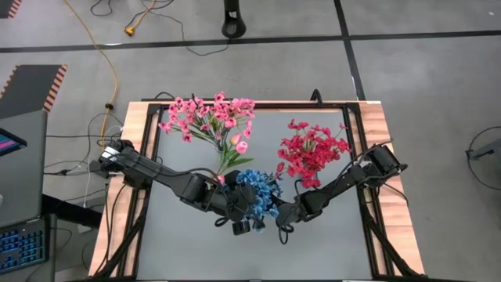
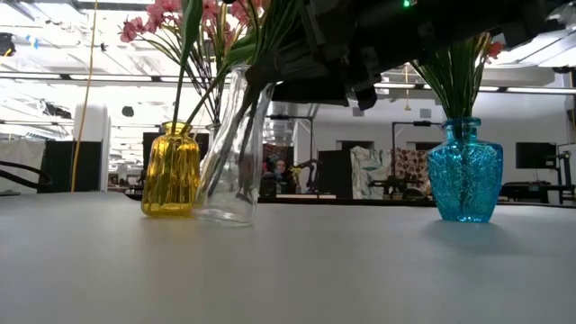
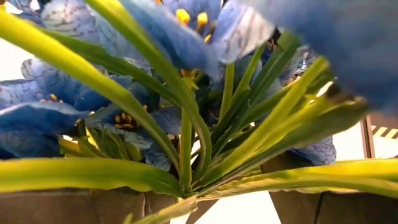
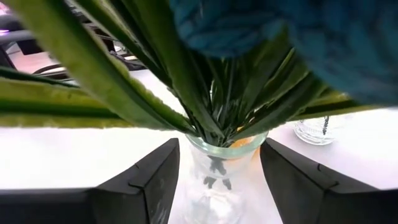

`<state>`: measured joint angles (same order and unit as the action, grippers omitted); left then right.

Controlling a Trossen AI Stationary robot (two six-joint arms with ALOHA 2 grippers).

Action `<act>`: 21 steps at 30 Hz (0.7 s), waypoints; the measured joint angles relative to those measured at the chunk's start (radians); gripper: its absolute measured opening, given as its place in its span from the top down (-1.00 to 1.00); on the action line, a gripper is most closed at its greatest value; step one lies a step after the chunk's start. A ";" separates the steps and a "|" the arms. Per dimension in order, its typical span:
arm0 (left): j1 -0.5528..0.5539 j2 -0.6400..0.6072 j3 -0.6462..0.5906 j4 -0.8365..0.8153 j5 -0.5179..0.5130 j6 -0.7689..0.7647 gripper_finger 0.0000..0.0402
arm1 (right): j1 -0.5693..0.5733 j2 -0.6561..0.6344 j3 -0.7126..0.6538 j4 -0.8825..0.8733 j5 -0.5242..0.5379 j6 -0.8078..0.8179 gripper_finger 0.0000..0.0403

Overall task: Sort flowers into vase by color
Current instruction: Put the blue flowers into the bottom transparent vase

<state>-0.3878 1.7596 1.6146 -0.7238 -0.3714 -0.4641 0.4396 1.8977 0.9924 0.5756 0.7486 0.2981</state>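
Near the middle of the table, both arms meet over the bunch of blue flowers (image 1: 254,190), which stands in a clear glass vase (image 2: 229,153) that leans noticeably in the low view. The right gripper (image 4: 217,180) has its two dark fingers spread on either side of the vase's neck, pressed against the glass, so it is holding the vase. The left gripper (image 1: 243,223) is pushed in close under the blue blossoms; its wrist view is filled with stems and petals, and I cannot tell from that whether its fingers press on anything, though they stand wide.

Sorting looks almost done. I count four vases: light pink flowers (image 1: 207,117) in the yellow vase (image 2: 170,171) and in a second clear one, deep red-pink flowers (image 1: 313,149) in the blue vase (image 2: 464,171), and the blue ones in the clear vase. No loose sprigs show on the table top (image 1: 329,235) (the arms could be hiding some). One pink bloom (image 1: 242,146) droops lower than its fellows, towards the blue bunch. What seems left is steadying the tilted vase and settling the blue stems.
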 joint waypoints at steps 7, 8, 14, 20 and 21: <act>0.000 0.000 0.000 0.000 0.000 0.000 -0.03 | -0.006 0.000 0.000 0.000 0.000 0.038 -0.32; 0.000 0.000 0.000 0.000 -0.001 0.000 -0.03 | -0.009 0.000 0.000 0.000 0.000 0.060 -0.32; 0.000 0.000 0.000 -0.001 -0.005 -0.019 -0.03 | -0.018 0.000 0.000 0.000 -0.020 0.094 -0.32; -0.010 0.000 0.000 -0.002 -0.038 -0.031 -0.03 | -0.019 0.000 0.000 -0.001 -0.065 0.086 -0.32; -0.015 0.000 0.000 -0.002 -0.053 -0.031 -0.03 | -0.019 0.000 0.000 -0.001 -0.066 0.082 -0.32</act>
<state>-0.4029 1.7596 1.6146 -0.7258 -0.4246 -0.4946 0.4210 1.8977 0.9920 0.5747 0.6830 0.3803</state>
